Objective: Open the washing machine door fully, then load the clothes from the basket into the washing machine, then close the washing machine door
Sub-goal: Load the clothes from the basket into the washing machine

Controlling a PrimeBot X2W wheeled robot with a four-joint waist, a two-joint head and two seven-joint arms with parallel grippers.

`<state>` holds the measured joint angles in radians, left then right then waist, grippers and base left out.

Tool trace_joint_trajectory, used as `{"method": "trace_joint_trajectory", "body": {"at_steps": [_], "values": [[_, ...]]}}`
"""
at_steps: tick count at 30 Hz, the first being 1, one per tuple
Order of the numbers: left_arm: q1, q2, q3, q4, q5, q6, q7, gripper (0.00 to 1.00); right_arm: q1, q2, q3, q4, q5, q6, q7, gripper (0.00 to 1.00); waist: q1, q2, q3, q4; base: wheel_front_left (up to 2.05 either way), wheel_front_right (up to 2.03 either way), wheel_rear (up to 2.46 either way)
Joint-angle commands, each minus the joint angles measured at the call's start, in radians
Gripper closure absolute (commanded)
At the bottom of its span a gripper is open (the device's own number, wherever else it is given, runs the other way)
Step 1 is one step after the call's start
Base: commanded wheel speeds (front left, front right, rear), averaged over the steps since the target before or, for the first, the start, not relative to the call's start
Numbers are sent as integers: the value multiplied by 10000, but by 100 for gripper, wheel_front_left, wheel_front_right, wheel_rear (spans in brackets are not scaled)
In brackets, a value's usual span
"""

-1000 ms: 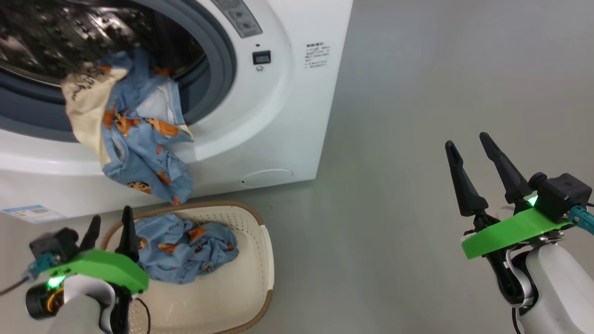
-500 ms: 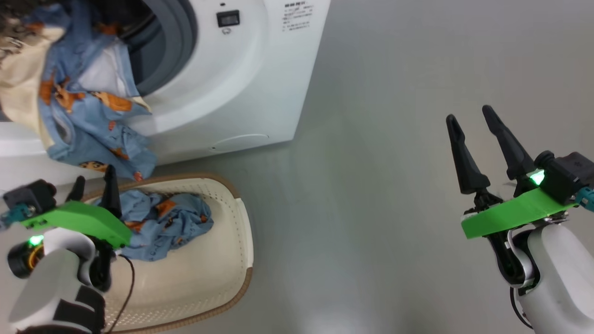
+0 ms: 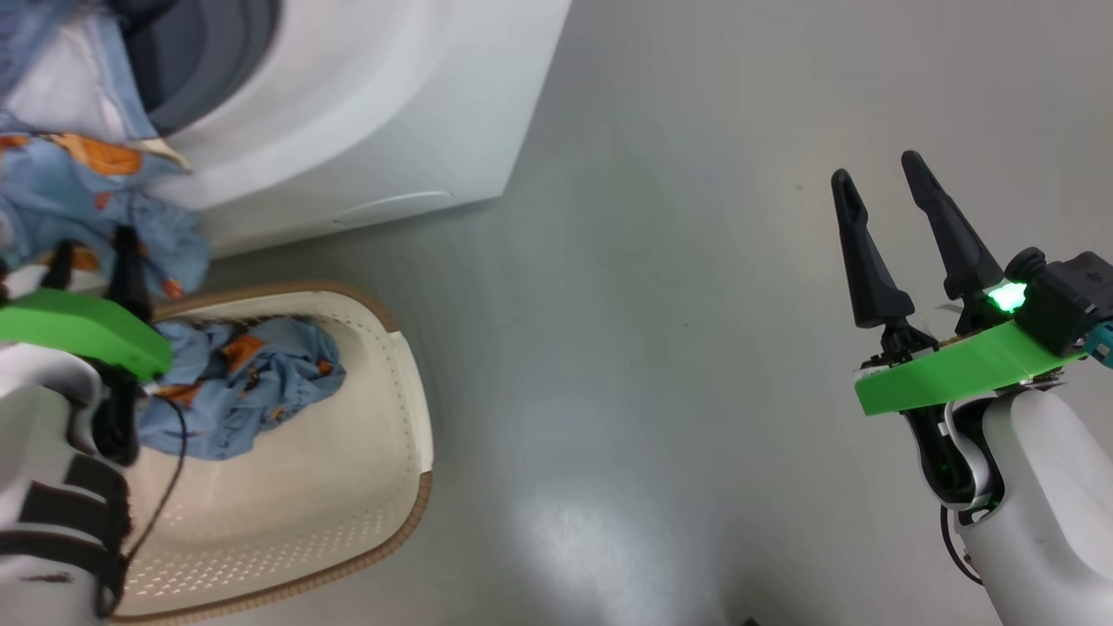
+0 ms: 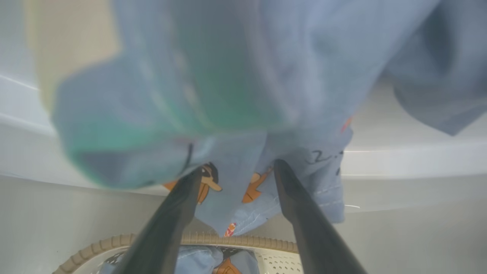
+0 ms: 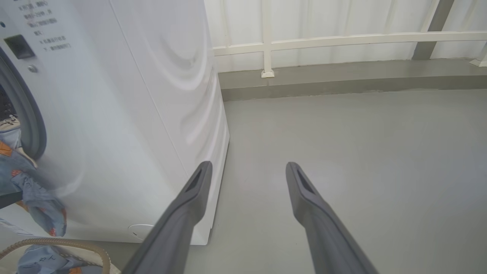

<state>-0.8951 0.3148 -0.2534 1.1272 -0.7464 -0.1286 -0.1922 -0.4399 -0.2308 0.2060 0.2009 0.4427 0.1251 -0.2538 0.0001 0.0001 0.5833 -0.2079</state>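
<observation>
Head view: the washer (image 3: 365, 104) is seen at upper left, with a garment (image 3: 52, 183) draped from its mouth. A second garment (image 3: 235, 382) lies in the basket (image 3: 383, 452) below. The left gripper (image 3: 96, 256) is held by the basket's far rim and the right gripper (image 3: 876, 172) over the floor (image 3: 652, 348), both spread wide.
Left wrist view: the draped garment is blurred, perhaps brushed by the fingertips.
Right wrist view: the washer's side is faced.

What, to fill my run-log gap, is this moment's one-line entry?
hanging garment: draped out of washing machine | left gripper: open, at its hem | right gripper: open, empty | basket: blue garment inside
</observation>
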Motion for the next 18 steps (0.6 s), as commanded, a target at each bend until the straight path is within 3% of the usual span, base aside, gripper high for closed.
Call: {"method": "trace_joint_trajectory", "body": {"at_steps": [1,11,13,18], "values": [[-219,565,170,19,-45,-20,-182,0,42,-46,80,-254,-56,56,-80,0,-1,-1,274,-221,0,0,0],[-884,712,88,409,146,-21,-664,0,-34,90,40,-223,-80,56,-80,0,-1,-1,405,-289,0,0,0],[-912,687,67,377,176,-21,-680,100,-52,84,39,-203,-87,56,-80,0,-1,-1,384,-275,0,0,0],[-791,561,142,143,277,-21,-691,100,-56,81,32,-140,-103,56,-80,0,-1,-1,201,-189,0,0,0]]}}
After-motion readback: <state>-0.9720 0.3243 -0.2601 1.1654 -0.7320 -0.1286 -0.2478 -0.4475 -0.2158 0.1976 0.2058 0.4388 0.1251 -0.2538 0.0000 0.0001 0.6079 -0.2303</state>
